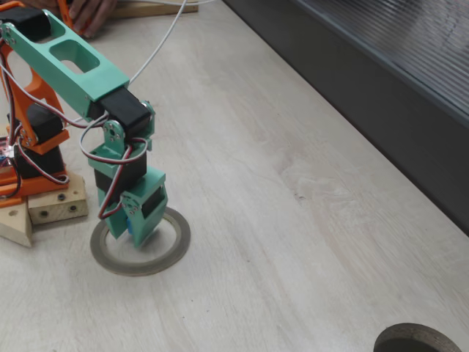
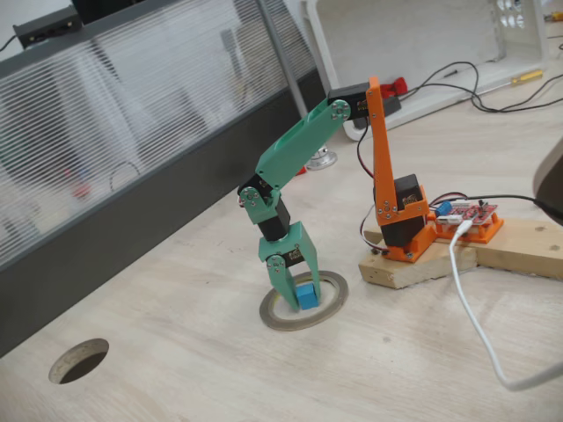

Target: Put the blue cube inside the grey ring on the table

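Both fixed views look down from opposite sides.

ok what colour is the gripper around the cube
Green, a minty teal. The gripper shows best in a fixed view, with the blue cube in it.

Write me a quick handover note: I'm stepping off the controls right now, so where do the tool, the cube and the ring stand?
Tool: lowered into the hole of the grey ring, fingers around the blue cube; it is part open and still opening, letting the cube go.
Blue cube: inside the ring's outline in both fixed views, at or just above the table; I cannot tell whether it touches down.
Grey ring: flat on the table beside the arm's wooden base.
Done: cube picked and brought into the ring.
Left: finish opening the tool, lift straight up without nudging cube or ring.
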`<state>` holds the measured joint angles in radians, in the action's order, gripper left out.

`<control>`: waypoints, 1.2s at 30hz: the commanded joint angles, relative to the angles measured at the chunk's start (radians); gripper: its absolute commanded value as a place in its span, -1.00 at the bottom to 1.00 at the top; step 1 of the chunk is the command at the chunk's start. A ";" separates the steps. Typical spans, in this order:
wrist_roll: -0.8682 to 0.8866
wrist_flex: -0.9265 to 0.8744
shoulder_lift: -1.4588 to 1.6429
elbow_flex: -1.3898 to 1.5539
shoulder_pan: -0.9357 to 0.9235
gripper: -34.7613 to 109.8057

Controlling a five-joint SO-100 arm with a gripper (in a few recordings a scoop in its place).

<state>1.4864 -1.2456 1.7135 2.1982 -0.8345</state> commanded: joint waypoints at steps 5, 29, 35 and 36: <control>0.000 -0.023 0.040 -0.003 -0.018 0.06; 0.000 -0.336 0.040 -0.359 -0.018 0.06; 0.002 -0.341 0.038 -0.365 -0.017 0.06; 0.002 -0.341 0.038 -0.360 -0.017 0.06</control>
<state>1.4864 -1.5570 1.7135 1.8623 -0.8345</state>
